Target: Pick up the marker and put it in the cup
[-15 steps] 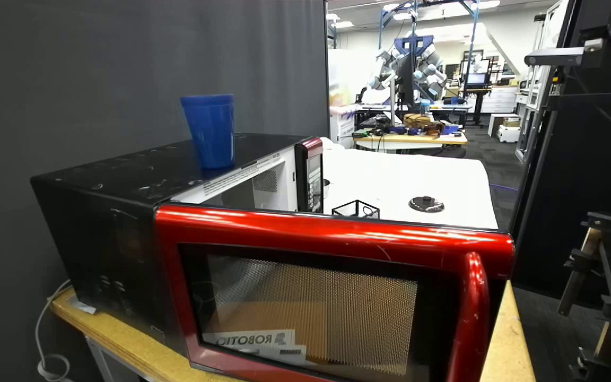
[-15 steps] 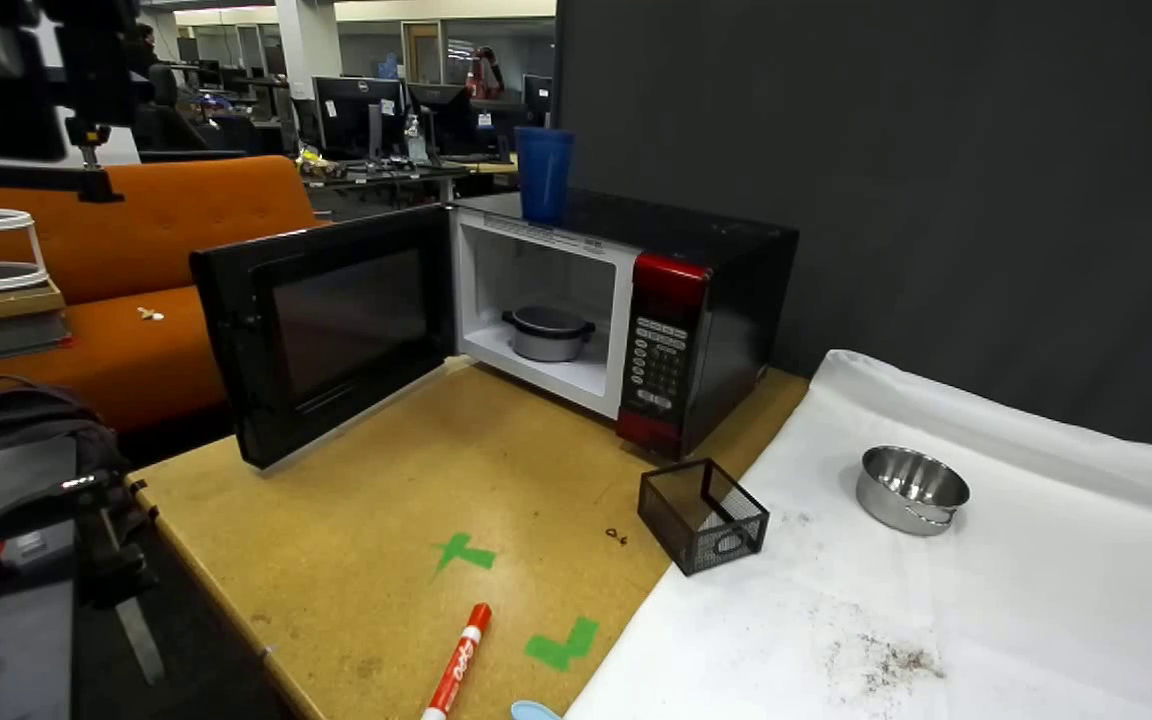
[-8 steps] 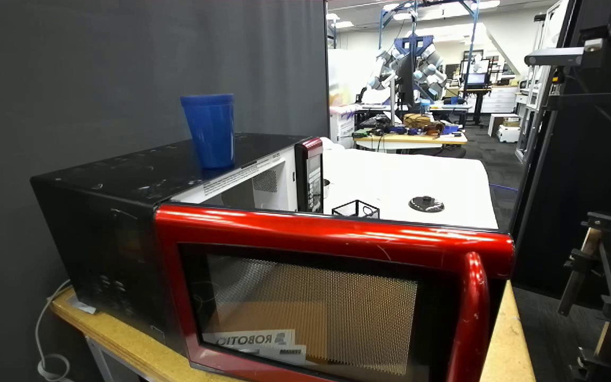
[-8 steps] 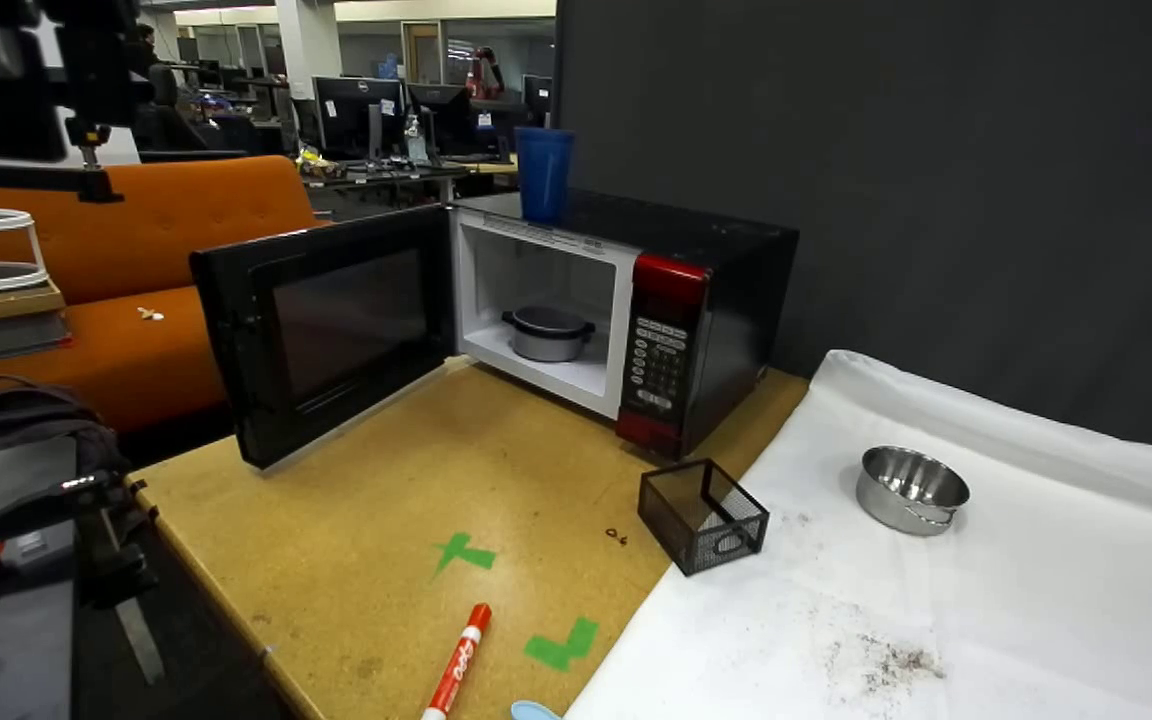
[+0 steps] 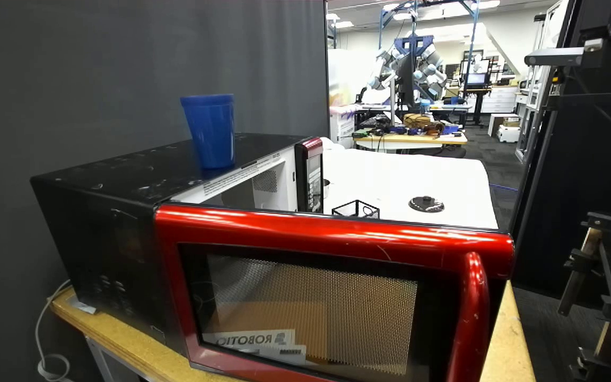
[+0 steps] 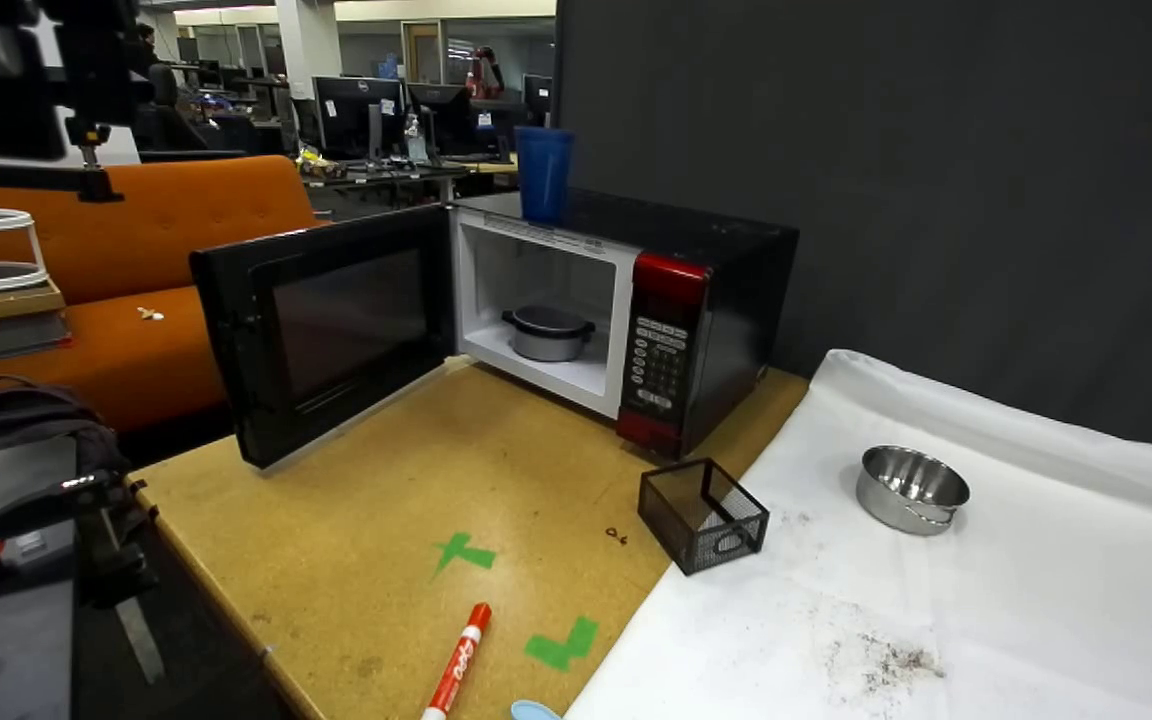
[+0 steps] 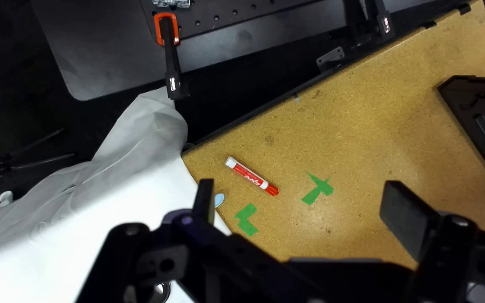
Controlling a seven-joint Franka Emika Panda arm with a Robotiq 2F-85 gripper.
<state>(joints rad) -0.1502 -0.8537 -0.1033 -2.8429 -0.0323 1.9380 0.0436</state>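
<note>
The marker [image 6: 457, 663], red with white parts, lies on the wooden tabletop. In the wrist view the marker [image 7: 251, 176] lies flat beside green tape marks, its red cap pointing to the lower right. The blue cup [image 5: 210, 132] stands upright on top of the microwave near its front edge; the cup also shows in an exterior view [image 6: 544, 175]. It is out of the wrist view. My gripper [image 7: 299, 202] is open and empty above the table, its fingers wide apart, with the marker beyond them and nearer the left finger. I do not make out the gripper in the exterior views.
The microwave [image 6: 736, 300] stands with its door [image 5: 332, 223] swung wide open and a grey pot [image 6: 548, 340] inside. A black mesh basket [image 6: 701, 515], a steel bowl [image 6: 908, 495] and a black lid [image 5: 426, 204] stand around. A light blue object [image 7: 219, 199] lies near the marker.
</note>
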